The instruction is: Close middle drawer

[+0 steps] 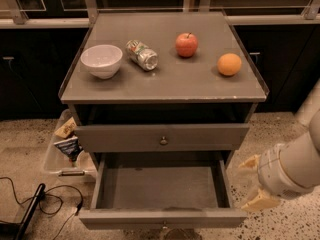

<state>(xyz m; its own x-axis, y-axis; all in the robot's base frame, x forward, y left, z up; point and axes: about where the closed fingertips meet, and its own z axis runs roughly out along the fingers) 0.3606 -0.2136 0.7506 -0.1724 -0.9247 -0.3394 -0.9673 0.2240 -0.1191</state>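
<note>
The middle drawer (161, 188) is pulled far out of the grey cabinet. Its shallow grey box is empty and its front panel (162, 218) sits at the bottom of the view. Above it, a drawer front with a small round knob (163, 140) stands slightly out, with a dark gap over it. My gripper (253, 182) is at the lower right, just right of the open drawer's front right corner and not touching it. Its two cream fingers point left and stand apart, holding nothing.
On the cabinet top (165, 79) are a white bowl (101, 60), a can on its side (142, 54), a red apple (186, 44) and an orange (229, 64). A clear bin with snack bags (64, 144) and a black cable (47, 204) are on the floor at left.
</note>
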